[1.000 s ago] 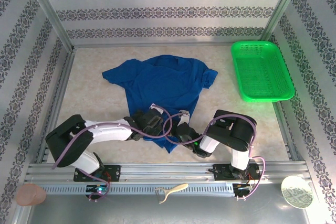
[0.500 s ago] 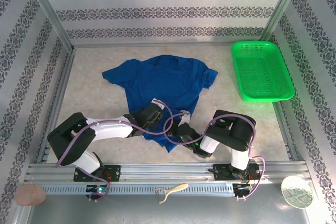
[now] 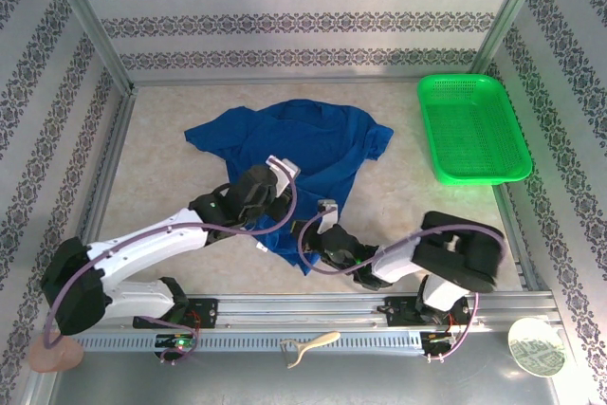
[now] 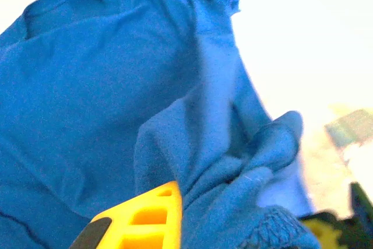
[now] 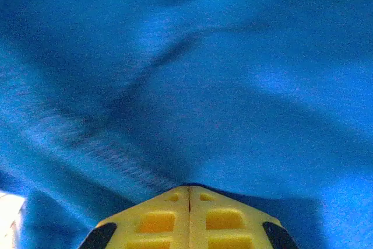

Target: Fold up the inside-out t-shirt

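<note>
T-shirt: the inside-out t-shirt (image 3: 303, 144) lies on the table (image 3: 161, 187) with its collar end toward the far wall and a sleeve out to each side. Its near hem is drawn into a narrow point between the two arms.

Lie of the cloth: the far half is fairly flat. The near end is gathered and creased because both grippers have hold of it there.

Left gripper: the left gripper (image 3: 268, 194) sits over the near-left part of the t-shirt's body. In its wrist view, one yellow finger (image 4: 148, 214) has a thick bunch of blue cloth, with a stitched hem edge, wedged against it. The fingers are closed tight on that bunch.

Right gripper: the right gripper (image 3: 322, 232) sits low at the near hem point. Its fingers (image 5: 157, 220) are pressed together with no gap between them. Creases run away from the tips, so I judge they pinch a thin layer of the t-shirt (the contact itself is hidden under the tips).

Why held so: a grip at two places near the hem would let the arms carry the near edge up toward the collar. I take this as the start of a fold.

Basket: the green basket (image 3: 474, 135) stands at the far right, well apart from the t-shirt.
</note>
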